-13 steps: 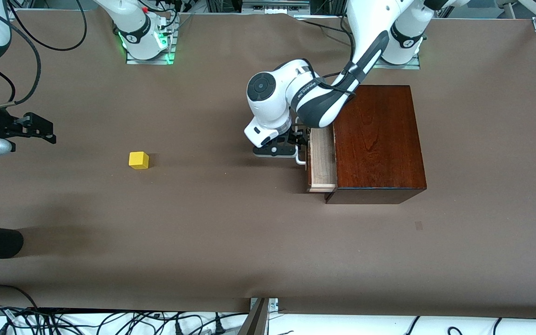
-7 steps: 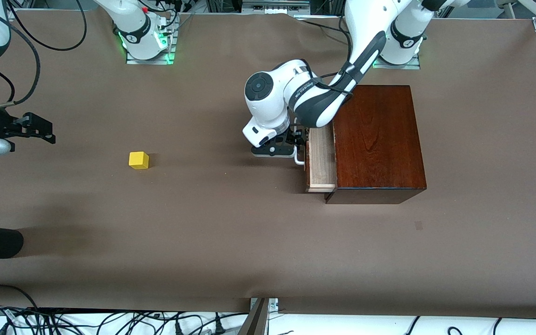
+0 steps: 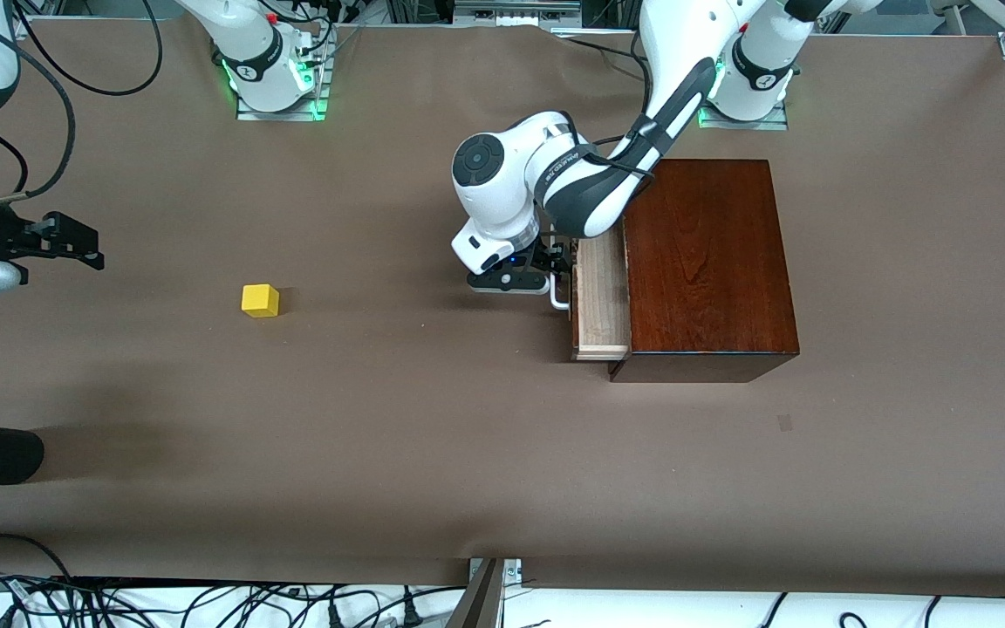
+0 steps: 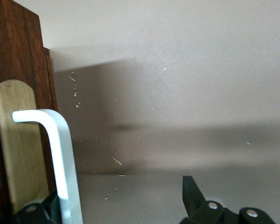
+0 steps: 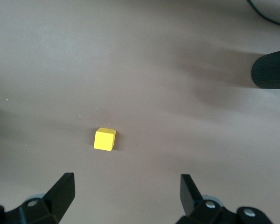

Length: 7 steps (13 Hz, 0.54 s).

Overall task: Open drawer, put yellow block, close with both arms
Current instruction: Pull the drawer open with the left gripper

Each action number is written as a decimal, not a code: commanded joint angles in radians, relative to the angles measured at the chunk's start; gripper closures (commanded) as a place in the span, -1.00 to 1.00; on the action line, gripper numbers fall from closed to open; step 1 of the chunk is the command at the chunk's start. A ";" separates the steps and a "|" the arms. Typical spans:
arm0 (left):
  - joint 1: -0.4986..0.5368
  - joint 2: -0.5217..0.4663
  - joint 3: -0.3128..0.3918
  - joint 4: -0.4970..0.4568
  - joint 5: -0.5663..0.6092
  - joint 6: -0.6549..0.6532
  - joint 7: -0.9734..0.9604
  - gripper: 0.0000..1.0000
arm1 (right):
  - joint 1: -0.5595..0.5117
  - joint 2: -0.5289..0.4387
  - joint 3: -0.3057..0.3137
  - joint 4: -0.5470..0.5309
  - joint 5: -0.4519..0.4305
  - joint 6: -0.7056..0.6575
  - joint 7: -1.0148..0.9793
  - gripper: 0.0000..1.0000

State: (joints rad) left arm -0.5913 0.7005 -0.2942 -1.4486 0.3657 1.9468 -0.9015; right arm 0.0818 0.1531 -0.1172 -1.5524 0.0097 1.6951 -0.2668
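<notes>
The task is in its first step, and by my reading only partly through it. The drawer (image 3: pixel 600 296) stands a short way out of the dark wooden box (image 3: pixel 703 262), a narrow strip of its pale tray showing in the middle of the front view, just below the left arm's wrist. The left gripper (image 3: pixel 555 266) is down at the drawer front. In the left wrist view its fingers (image 4: pixel 190 193) stand wide apart with the white handle (image 4: pixel 60 154) between them, close against one finger, so the pincer is open and hooked round the bar, not clamped on it. The gap showing looks narrow for dropping a cube in, so I judge more pulling is needed. The yellow block (image 3: pixel 260 300) sits untouched on the brown table (image 3: pixel 468 436), in the middle band of the front view, well apart from the box and toward the right arm's end. The right gripper (image 3: pixel 75 244) waits in the air at the edge of the front view, over bare table near the block but not above it. Its fingers are spread wide and hold nothing, and its wrist view shows the block lying ahead of them. Still to do, as far as I can judge: finish opening the drawer, pick up the block, carry it across, set it in the tray, and push the drawer shut with both arms.
</notes>
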 commanded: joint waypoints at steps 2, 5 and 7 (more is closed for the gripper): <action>-0.039 0.030 -0.023 0.060 0.006 0.017 -0.034 -1.00 | 0.004 0.029 0.007 -0.003 0.030 -0.051 -0.019 -1.00; -0.039 0.025 -0.025 0.100 0.009 -0.052 -0.031 -1.00 | 0.022 0.037 0.017 -0.090 0.042 0.029 0.061 -1.00; -0.039 0.025 -0.025 0.125 0.007 -0.113 -0.017 -1.00 | 0.053 0.037 0.019 -0.156 0.042 0.096 0.092 -1.00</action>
State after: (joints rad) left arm -0.6082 0.7022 -0.3101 -1.4000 0.3688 1.8903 -0.9123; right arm 0.1098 0.2067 -0.0995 -1.6412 0.0360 1.7373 -0.2137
